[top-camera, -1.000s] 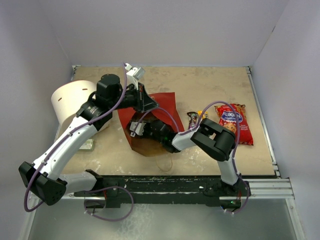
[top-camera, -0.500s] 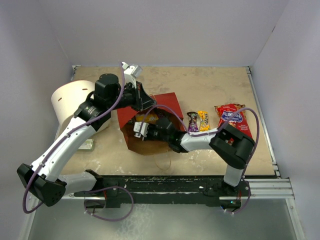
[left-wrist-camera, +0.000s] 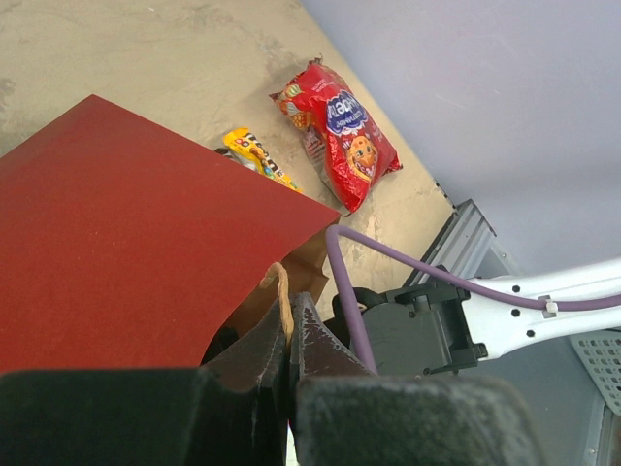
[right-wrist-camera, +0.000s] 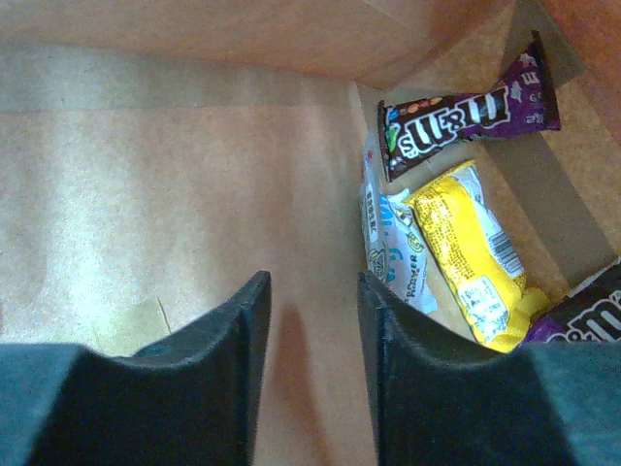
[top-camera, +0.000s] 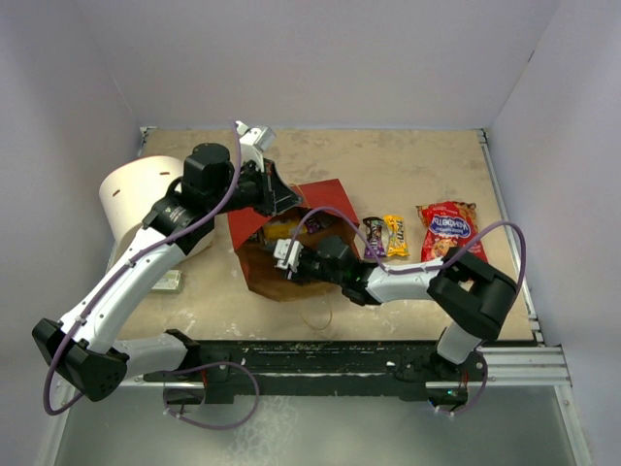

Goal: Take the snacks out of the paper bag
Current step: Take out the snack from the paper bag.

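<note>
paper bag [top-camera: 320,194] lies tipped over on the tabletop [top-camera: 417,165], red outside, its brown mouth facing the right arm. left claw [left-wrist-camera: 289,328] is clamped tight on the bag's upper rim at the string handle. right claw [right-wrist-camera: 310,291] is inside the bag, jaws apart with nothing between them. past it lie a purple packet [right-wrist-camera: 466,121], a yellow packet [right-wrist-camera: 471,252] and a light-blue packet [right-wrist-camera: 388,243]. outside, to the bag's right, lie a purple pack [top-camera: 375,237], a yellow pack [top-camera: 395,235] and a red cookie bag [top-camera: 446,231].
</note>
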### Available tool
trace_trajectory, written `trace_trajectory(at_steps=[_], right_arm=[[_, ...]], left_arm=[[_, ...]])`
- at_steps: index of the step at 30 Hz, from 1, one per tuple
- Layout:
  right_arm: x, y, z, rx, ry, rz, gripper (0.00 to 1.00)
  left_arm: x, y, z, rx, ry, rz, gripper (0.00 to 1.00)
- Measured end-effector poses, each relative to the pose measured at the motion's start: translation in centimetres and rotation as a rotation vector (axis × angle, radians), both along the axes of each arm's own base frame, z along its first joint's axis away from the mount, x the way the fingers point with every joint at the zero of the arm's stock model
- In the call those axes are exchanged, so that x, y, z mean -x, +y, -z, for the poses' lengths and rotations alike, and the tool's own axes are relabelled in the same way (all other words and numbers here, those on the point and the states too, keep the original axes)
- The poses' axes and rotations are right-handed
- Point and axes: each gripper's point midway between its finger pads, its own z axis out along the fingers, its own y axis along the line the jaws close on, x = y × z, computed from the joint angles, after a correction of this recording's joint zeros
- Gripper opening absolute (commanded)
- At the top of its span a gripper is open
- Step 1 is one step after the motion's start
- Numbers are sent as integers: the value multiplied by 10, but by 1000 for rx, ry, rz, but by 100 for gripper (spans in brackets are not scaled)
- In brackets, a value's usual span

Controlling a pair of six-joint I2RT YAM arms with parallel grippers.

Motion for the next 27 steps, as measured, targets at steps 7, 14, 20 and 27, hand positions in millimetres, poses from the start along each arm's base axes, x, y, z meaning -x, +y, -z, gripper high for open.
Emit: trace_trajectory(at_steps=[7,14,20,27], right_arm=[[-14,-1,2,30,-52,42,59],[-37,18,17,86,-104,44,51],[-44,22,38,161,-118,23,11],[-48,15,39,189,-140,45,0]], left_arm=[[1,0,1,-1,6,5,0],[3,0,-1,9,21,1,0],[5,1,3,2,39,-2,0],[7,3,0,4,35,-6,0]])
